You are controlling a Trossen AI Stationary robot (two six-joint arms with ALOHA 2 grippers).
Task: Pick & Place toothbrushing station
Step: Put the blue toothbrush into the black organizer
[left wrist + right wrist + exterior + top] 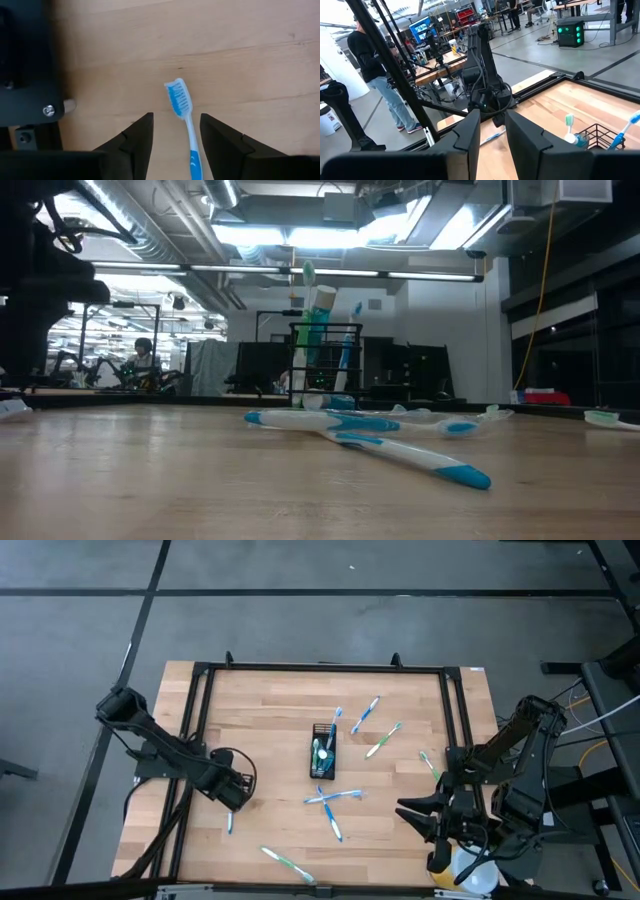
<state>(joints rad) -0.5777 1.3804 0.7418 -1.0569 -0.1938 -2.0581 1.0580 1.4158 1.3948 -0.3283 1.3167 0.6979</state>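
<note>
The toothbrushing station, a small black mesh holder point(322, 752), stands upright at mid-table with a green-white toothbrush, a blue one and a tube in it; it also shows in the low view point(325, 365). My left gripper point(176, 117) points down, open, above a blue-white toothbrush point(186, 125) lying flat on the wood near the table's left edge point(229, 823). Its fingers stand on either side of the neck, and I see no touch. My right gripper point(492, 120) hangs level and open with nothing between its fingers, high at the right near corner point(410, 812).
Several more toothbrushes lie loose: two right of the holder point(372, 728), two crossed in front of it point(333, 805), one near the front edge point(288, 863), one at the right point(429, 764). A black frame point(320, 667) rims the table. A yellow-and-white cup point(470, 875) stands under the right arm.
</note>
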